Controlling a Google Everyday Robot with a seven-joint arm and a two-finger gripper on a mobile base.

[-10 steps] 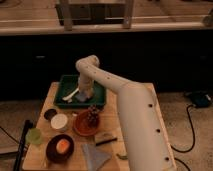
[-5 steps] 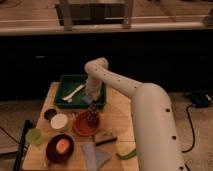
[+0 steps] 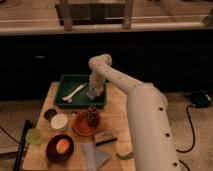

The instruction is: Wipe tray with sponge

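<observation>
Shifted since 1.0 s ago: gripper [image 3: 94, 90] and sponge [image 3: 92, 95] have moved from right of the tray's middle to the tray's right end. The upper arm has swung out to the tray's right. White utensil [image 3: 75, 92] is unchanged, lying diagonally in the tray's left half.

Sponge: small blue-grey block on the floor of the tray [image 3: 65, 79], at the right end, close to the front rim and directly under the gripper. Jaws appear closed on its upper part, nearly together, with nothing else held.

Handling, judged: light, soft and compressible, so it will squash and may fold if pushed down hard. The hold is best taken across the short sides, high on the block, leaving the lower face free to rub. If the sponge is damp, friction on the plastic could tug it out of the jaws. The tray is light and shallow and may slide on the table [image 3: 115, 115] under a sideways stroke.

Outward: orange plate [image 3: 80, 129] sits just in front of the tray, carrying a spiky brown object [image 3: 92, 116]. Tan block [image 3: 104, 137] and grey-blue cloth [image 3: 95, 156] lie further in front, well apart from the tray.
</observation>
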